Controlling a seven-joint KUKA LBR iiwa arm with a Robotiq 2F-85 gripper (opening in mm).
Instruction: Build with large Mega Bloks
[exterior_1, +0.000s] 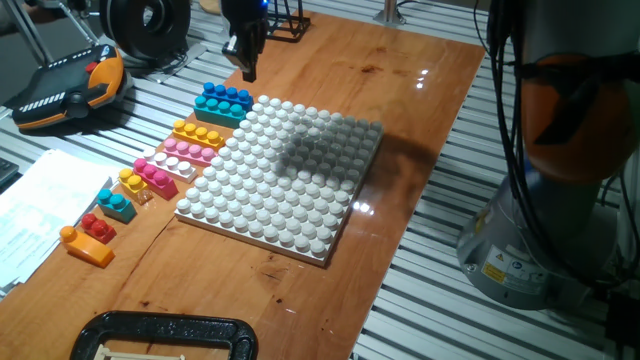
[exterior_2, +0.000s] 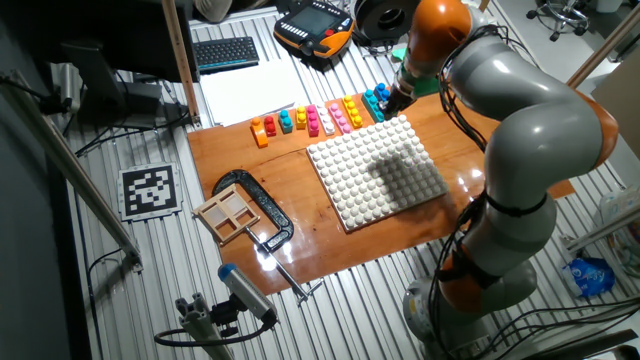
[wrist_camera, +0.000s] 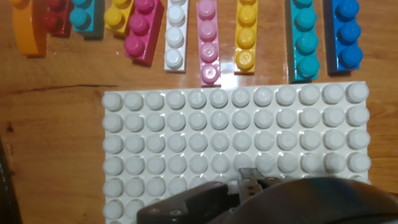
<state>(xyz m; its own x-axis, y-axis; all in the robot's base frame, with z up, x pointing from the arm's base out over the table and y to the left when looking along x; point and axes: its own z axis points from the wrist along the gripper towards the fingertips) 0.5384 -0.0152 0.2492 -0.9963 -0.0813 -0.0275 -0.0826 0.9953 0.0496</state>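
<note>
The Mega Bloks lie in a row on the wooden table along one edge of the white baseplate (exterior_1: 285, 175): blue (exterior_1: 225, 97) beside teal, yellow (exterior_1: 197, 133), pale pink (exterior_1: 185, 150), white, magenta (exterior_1: 155, 176), then small yellow, teal, red and orange (exterior_1: 85, 247) ones. The hand view shows the same row: orange (wrist_camera: 31, 31), magenta (wrist_camera: 142, 34), white (wrist_camera: 175, 37), pink (wrist_camera: 208, 46), yellow (wrist_camera: 247, 37), teal (wrist_camera: 303, 43), blue (wrist_camera: 346, 37). My gripper (exterior_1: 248, 70) hangs above the blue brick's end of the row (exterior_2: 393, 103). Its fingers look closed together and hold nothing.
A black clamp with a wooden piece (exterior_2: 245, 210) lies at the table's near end. A teach pendant (exterior_1: 70, 85), papers (exterior_1: 40, 205) and a keyboard (exterior_2: 225, 50) sit beyond the brick row. The arm's base (exterior_2: 480, 270) stands beside the table.
</note>
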